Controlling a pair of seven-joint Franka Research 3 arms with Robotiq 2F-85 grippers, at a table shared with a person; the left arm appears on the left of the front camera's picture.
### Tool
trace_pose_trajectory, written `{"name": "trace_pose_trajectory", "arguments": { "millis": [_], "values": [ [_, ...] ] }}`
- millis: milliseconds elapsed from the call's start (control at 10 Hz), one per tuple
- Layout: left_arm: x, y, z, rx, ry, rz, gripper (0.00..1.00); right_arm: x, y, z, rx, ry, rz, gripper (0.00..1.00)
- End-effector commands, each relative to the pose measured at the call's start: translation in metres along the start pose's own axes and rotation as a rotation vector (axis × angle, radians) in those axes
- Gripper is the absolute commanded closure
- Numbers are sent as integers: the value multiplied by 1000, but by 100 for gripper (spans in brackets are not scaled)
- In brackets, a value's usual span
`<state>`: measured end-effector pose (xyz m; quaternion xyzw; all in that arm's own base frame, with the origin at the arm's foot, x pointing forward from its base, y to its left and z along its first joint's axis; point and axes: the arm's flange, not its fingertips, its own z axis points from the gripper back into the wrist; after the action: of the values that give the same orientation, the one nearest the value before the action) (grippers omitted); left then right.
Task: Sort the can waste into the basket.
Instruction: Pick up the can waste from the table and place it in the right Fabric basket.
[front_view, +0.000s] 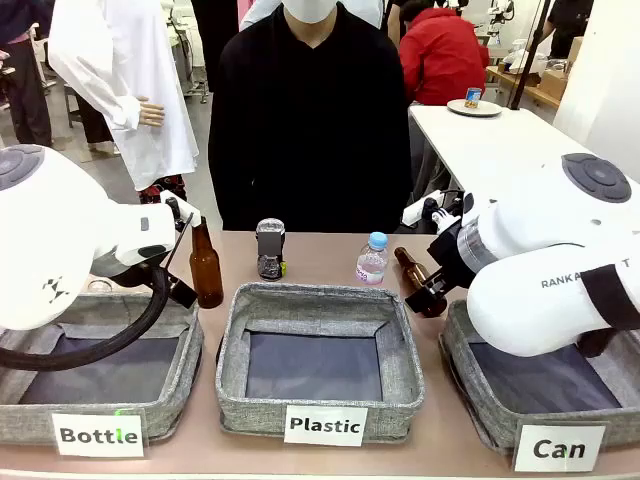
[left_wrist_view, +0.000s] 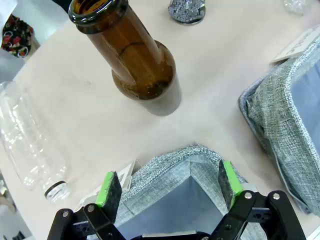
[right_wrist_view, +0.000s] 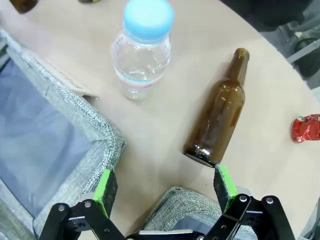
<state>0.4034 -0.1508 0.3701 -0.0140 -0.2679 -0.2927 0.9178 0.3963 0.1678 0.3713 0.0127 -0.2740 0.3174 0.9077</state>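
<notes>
Both pincers are spread apart and grip nothing: left pincer (left_wrist_view: 169, 182) and right pincer (right_wrist_view: 165, 184) each hang over a basket corner. The black can (front_view: 270, 248) stands upright at mid-frame on the bench (front_view: 320, 262), behind the Plastic basket (front_view: 240, 415). The red can (right_wrist_view: 306, 128) lies at the right edge of the right wrist view. The Can basket (front_view: 475, 395) sits at lower right.

A standing brown bottle (front_view: 206, 268), fallen brown bottle (right_wrist_view: 218, 122), capped plastic bottle (front_view: 371, 260) — "Plastic" basket (front_view: 250, 415), "Bottle" basket (front_view: 186, 350).
</notes>
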Motion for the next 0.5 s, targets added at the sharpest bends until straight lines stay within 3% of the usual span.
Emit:
{"name": "trace_pose_trajectory", "arguments": {
  "millis": [0,400],
  "values": [
    [0,0,0,0,0,0,0,0,0,0,0,0,0,0],
    [0,0,0,0,0,0,0,0,0,0,0,0,0,0]
  ]
}}
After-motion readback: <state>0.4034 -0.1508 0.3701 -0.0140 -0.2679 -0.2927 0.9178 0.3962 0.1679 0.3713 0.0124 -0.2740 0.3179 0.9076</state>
